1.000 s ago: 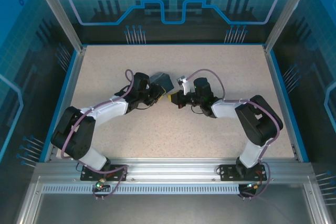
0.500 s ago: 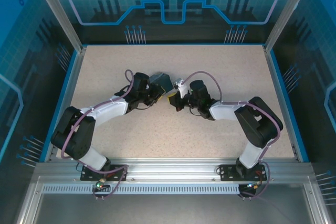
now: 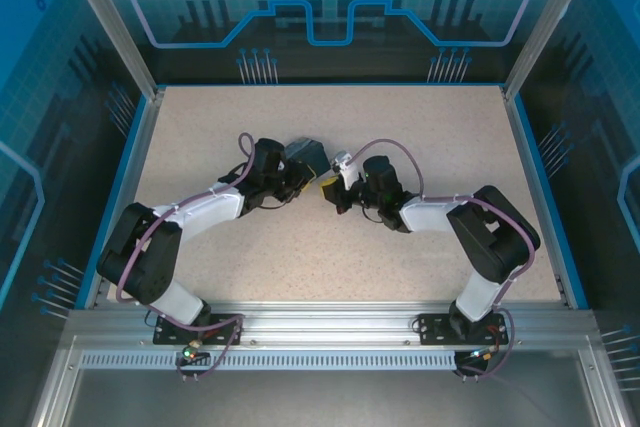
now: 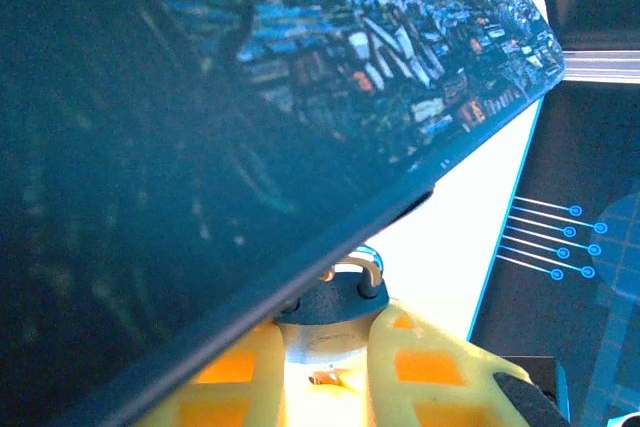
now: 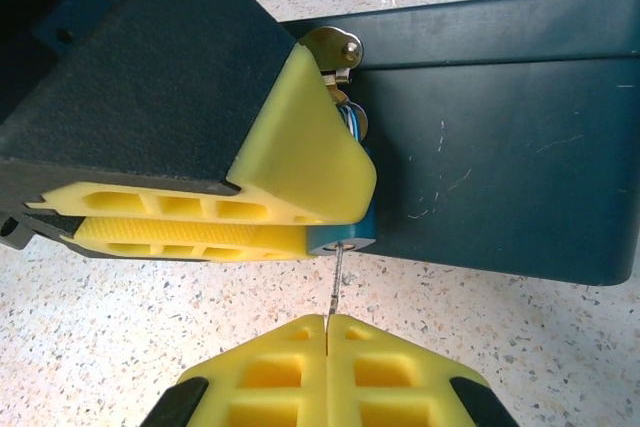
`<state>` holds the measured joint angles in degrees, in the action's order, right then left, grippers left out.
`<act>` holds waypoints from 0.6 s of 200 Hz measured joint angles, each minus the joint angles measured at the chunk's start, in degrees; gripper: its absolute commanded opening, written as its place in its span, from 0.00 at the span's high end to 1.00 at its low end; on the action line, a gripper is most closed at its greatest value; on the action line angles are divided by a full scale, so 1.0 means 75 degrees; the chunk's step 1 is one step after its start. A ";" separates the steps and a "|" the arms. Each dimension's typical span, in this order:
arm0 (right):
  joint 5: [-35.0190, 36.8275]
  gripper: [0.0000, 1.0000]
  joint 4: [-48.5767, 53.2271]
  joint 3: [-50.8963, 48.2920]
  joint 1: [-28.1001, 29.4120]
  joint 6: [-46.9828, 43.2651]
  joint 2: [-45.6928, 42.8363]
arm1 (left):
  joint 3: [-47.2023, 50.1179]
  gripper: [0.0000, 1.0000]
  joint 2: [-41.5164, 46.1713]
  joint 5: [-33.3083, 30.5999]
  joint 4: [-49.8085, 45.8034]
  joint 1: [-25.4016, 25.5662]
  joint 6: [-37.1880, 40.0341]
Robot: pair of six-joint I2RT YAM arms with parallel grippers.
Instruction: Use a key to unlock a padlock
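At the bottom edge of the right wrist frame, the right gripper (image 5: 328, 322) has its yellow fingers pressed flat together on the key (image 5: 336, 282). The key is a thin sliver rising from the seam, its tip meeting the blue underside of the padlock (image 5: 345, 237); how deep it sits cannot be told. Just above, the left gripper (image 5: 318, 219) is clamped on the padlock, which hangs at the brass hasp (image 5: 335, 47) of the dark tin (image 5: 480, 147), over the speckled table (image 5: 560, 347). Seen from overhead, the change over the last second is small but telling: the right gripper has tilted at mid-frame, its fingers staying almost in place close to the left one's, and in the last half second it has hardly shifted. I judge the approach finished and the insertion begun, with the turn of the key not yet made. The overhead view gives how the two arms converge, but the key is too small to make out there. The right wrist view gives the key's line against the lock body. The left wrist view, looking from the other side, gives the shackle (image 4: 367, 267) looped beneath the edge of the tin's painted lid, with the lock's top held between that arm's own fingers.
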<state>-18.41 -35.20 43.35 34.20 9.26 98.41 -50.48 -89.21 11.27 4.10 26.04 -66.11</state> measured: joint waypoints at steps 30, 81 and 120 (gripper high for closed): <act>0.0070 1.00 0.0154 -0.0003 0.0009 -0.0440 -0.0117 | 0.0000 0.90 0.0000 0.0026 -0.0023 0.0000 0.0003; 0.0315 1.00 0.0291 -0.0012 0.0122 -0.1000 -0.0335 | 0.0000 0.90 0.0000 0.0023 -0.0146 0.0000 0.0003; 0.0286 1.00 0.0291 -0.0012 0.0146 -0.1049 -0.0335 | 0.0000 0.90 0.0000 0.0017 -0.0216 -0.0003 0.0003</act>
<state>-16.27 -33.01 43.27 35.29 1.39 95.90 -50.48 -89.21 11.40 2.48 26.02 -66.08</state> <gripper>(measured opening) 0.042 0.186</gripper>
